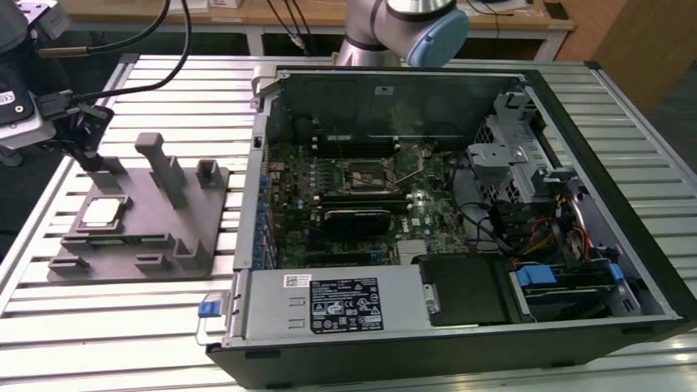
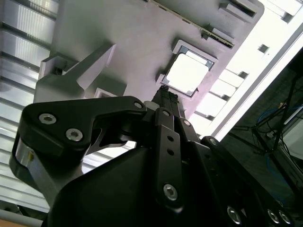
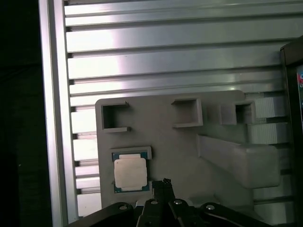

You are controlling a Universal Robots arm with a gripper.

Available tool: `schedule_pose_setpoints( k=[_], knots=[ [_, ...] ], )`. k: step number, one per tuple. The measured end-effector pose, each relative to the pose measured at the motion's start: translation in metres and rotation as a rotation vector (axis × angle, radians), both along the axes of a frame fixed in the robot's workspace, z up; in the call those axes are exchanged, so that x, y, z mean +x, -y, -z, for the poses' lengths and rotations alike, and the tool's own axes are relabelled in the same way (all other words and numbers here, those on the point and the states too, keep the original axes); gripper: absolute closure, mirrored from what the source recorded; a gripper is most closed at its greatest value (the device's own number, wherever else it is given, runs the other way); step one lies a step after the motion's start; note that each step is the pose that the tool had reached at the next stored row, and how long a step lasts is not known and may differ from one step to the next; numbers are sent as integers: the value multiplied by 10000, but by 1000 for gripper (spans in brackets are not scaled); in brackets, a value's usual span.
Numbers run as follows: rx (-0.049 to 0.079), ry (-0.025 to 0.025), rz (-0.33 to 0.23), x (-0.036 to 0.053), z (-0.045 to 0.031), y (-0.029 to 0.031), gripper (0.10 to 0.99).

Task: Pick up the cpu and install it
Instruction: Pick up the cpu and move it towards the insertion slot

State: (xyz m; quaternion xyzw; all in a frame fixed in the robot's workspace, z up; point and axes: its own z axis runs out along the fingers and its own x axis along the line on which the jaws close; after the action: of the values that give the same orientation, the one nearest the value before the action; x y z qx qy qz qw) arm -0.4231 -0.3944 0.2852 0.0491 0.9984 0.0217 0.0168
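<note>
The cpu (image 1: 100, 212) is a small silver-topped square lying flat in a recess of the grey plastic fixture block (image 1: 147, 233), on the exterior view's left. My gripper (image 1: 85, 149) hangs above the fixture's far end, behind the cpu and apart from it. In both wrist views the cpu (image 2: 187, 74) (image 3: 129, 173) lies just beyond the gripper (image 2: 165, 97) (image 3: 164, 182), whose fingers are pressed together with nothing between them. The black motherboard socket (image 1: 365, 173) with its metal frame sits inside the open computer case.
The open computer case (image 1: 610, 106) takes up the middle and the exterior view's right of the slatted metal table (image 1: 120, 327). Grey posts (image 1: 163, 167) stand up from the fixture beside the cpu. Cables run from the arm at the upper left.
</note>
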Motion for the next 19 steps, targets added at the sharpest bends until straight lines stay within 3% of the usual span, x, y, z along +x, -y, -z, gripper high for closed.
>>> schedule_pose_setpoints(
  k=[19],
  knots=[
    [0, 0, 0, -64, 140, 0, 980]
  ],
)
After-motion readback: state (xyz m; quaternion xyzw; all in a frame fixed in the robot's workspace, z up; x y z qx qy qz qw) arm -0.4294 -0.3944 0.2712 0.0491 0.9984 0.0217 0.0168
